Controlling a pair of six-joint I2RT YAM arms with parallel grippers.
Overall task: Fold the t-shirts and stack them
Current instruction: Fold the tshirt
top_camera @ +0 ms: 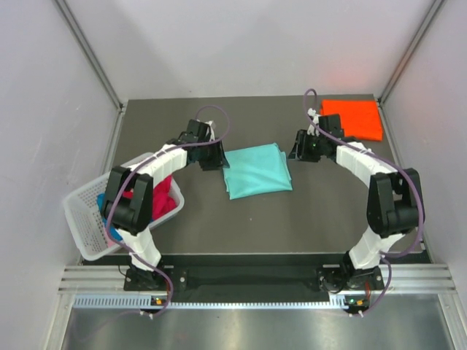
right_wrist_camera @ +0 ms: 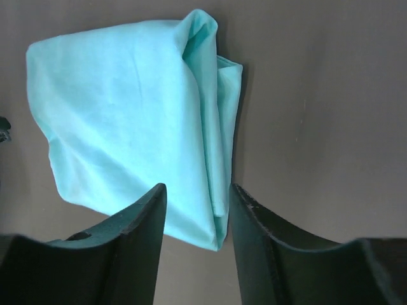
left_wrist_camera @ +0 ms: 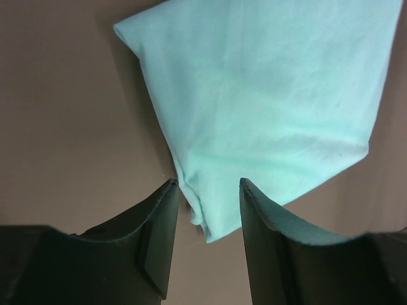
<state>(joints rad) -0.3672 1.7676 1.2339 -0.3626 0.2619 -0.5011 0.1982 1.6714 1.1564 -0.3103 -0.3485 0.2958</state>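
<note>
Far left of the left pincer, near its arm's base, a white basket sits tilted at the table edge. A magenta shirt is bundled inside it, and a scrap of blue cloth shows beside the arm.

The left pincer hangs low over the table at the left edge of the teal shirt. In its wrist view the left pincer stands moderately open, with both dark fingers apart. The near corner of the teal shirt lies on the table in the gap between them. Bare table shows between the cloth and the left-hand finger, so nothing is clamped. From that corner the shirt spreads away ahead of the pincer and to its right, folded into a rough flat packet.

The teal shirt lies between the two pincers, touching neither arm.

The right pincer is low at the shirt's right edge. Its wrist view shows the right pincer parted about as wide, fingers empty. The teal shirt lies ahead and to the left, with a bunched fold running down into the gap between the tips. It is under them, not gripped.

Behind the right pincer and further right, at the table's far corner, an orange shirt lies folded flat — well apart from the teal one.
</note>
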